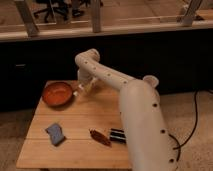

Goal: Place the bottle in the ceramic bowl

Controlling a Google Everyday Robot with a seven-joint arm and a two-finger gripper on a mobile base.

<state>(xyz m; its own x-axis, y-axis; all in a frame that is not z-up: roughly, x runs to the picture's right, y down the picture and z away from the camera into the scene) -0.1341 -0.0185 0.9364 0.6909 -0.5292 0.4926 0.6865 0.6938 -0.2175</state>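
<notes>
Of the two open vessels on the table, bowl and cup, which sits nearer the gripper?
The ceramic bowl, orange-red, at the table's left rear: the gripper hangs just off its right rim. The translucent white cup stands beyond the arm, far right.

You're looking at an office: rolling chairs (50, 7) stand behind the far glass partition (107, 15), while the gripper (81, 90) works over a wooden table (75, 140).

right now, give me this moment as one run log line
end effector: just right of ceramic bowl, above table | bottle: at end effector, not in bowl | elsewhere: blue cloth, dark oblong thing
</notes>
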